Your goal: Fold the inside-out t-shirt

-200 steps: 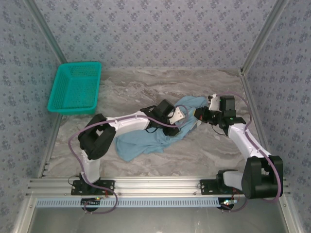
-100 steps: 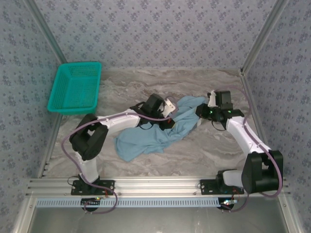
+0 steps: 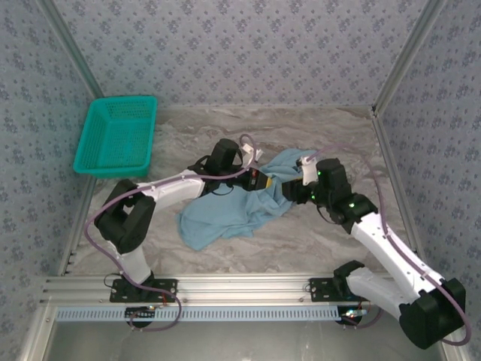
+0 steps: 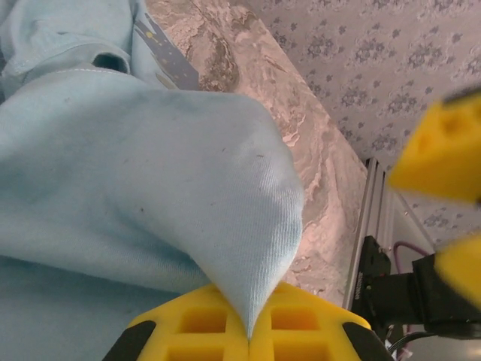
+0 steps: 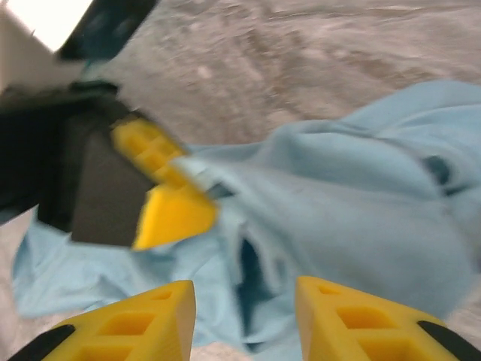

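Note:
The light blue inside-out t-shirt lies crumpled on the marble table between the two arms. My left gripper is at its upper middle, shut on a fold of the cloth. In the left wrist view the yellow jaws pinch a peak of the t-shirt that rises taut from them. My right gripper hovers just right of that spot, open. Between its yellow fingers is nothing but the t-shirt below. The left gripper shows ahead of it, holding the cloth.
A teal mesh basket stands at the far left of the table. Patterned walls close the back and both sides, and a metal rail runs along the near edge. Bare marble lies right of the shirt.
My left gripper has shut on the shirt and risen. My right gripper has let go, opened, and swung left and nearer over the shirt.

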`<state>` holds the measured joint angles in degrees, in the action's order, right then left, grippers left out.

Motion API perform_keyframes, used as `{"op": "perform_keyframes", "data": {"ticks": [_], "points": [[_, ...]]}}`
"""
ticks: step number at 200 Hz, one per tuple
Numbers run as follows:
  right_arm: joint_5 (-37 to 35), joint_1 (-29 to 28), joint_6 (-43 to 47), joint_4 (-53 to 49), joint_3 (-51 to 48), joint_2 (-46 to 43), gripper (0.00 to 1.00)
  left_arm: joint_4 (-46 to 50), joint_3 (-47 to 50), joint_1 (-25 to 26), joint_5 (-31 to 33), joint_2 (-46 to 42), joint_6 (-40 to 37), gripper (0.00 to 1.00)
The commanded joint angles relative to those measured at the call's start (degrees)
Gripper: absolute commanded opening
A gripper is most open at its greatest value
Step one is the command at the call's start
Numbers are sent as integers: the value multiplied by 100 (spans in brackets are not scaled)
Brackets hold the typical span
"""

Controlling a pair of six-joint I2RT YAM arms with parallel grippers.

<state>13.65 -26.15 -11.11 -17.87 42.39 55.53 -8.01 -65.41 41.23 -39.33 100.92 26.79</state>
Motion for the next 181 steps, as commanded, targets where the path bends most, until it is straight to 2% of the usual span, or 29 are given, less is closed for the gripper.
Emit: {"op": "perform_keyframes", "data": {"ticks": [1, 59, 129, 141, 154, 160, 181], "points": [[455, -211, -188, 735, -442, 330, 37, -245, -103, -38, -245, -55, 370, 0], [688, -156, -538, 2057, -776, 1317, 31, -219, -71, -36, -242, -126, 373, 0], [574, 34, -664, 2679, -732, 1750, 27, -95, -73, -38, -231, -165, 266, 0], [684, 68, -672, 2782, -705, 1827, 21, -117, -70, -43, -240, -169, 274, 0], [1040, 122, -688, 2786, -634, 1917, 5, -139, -65, -58, -195, -161, 285, 0], [1181, 157, -713, 2718, -605, 1894, 0, -112, -70, -71, -168, -168, 283, 0], [2006, 474, -817, 2113, -581, 1425, 0, -78, -19, -216, 57, -230, 283, 0]]}}
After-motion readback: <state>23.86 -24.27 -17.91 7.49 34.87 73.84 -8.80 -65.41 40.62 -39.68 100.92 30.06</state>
